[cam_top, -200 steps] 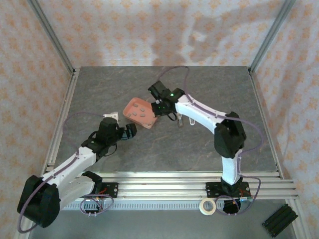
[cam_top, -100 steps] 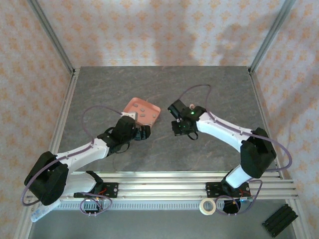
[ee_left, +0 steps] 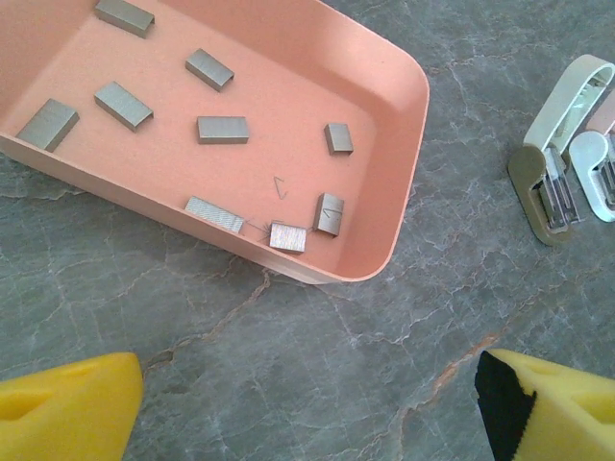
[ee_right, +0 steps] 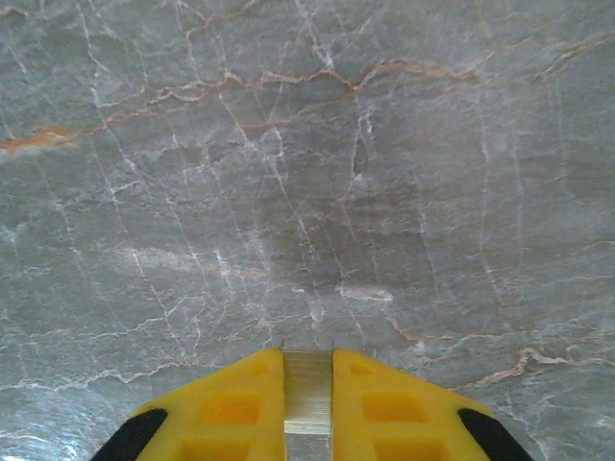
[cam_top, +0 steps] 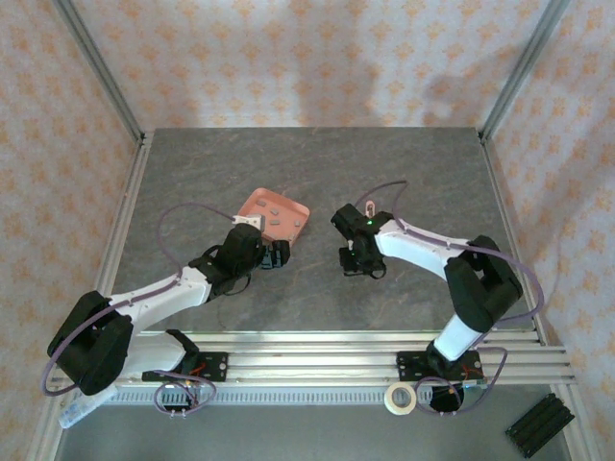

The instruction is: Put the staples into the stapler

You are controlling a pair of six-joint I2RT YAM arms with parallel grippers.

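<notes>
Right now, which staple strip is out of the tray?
The strip pinched in the right tool, between its yellow fingers. All the other strips lie loose inside the salmon-pink tray.

A grey, marble-veined counter (cam_top: 413, 182) sits inside a booth whose walls (cam_top: 307, 58) are peach cloth with a pale orange floral print. Slanting aluminium posts (cam_top: 101, 67) mark the back corners. Silver rails (cam_top: 317, 357) run along the near edge, near a tape roll (cam_top: 400, 398). Soft shadows cross the back wall.
</notes>
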